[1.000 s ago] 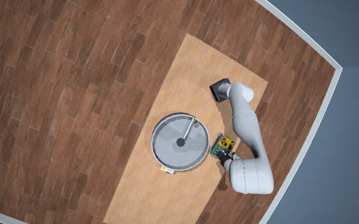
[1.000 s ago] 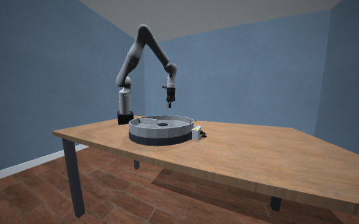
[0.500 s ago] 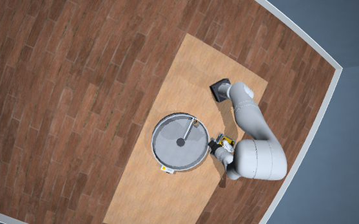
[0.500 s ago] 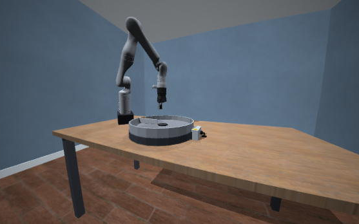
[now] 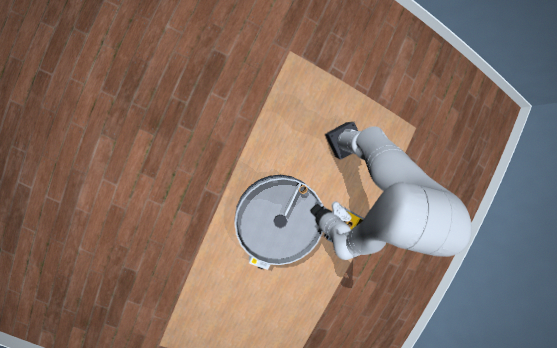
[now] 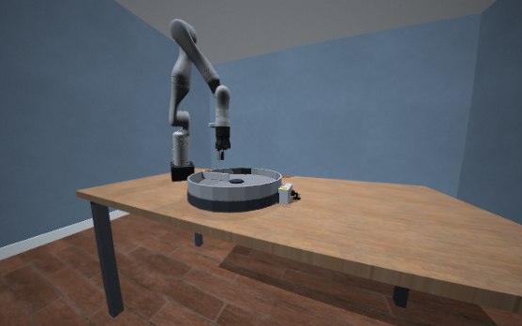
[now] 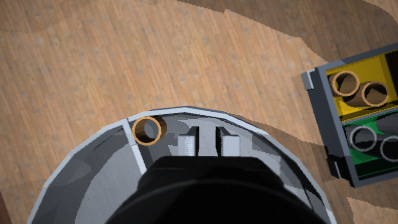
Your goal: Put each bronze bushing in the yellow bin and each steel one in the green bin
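The black two-finger claw, fingers apart with nothing between them, hangs above the round grey turntable, probably on its way to the last bushing in sight. That bronze ring-shaped bushing lies left of the claw in the wrist view, beside the thin pale divider, which likely stops it for picking. It looks upright, orange-brown, hollow, its bore open upward. Right of the claw, the yellow bin holds matching bronze ones, presumably sorted by metal.
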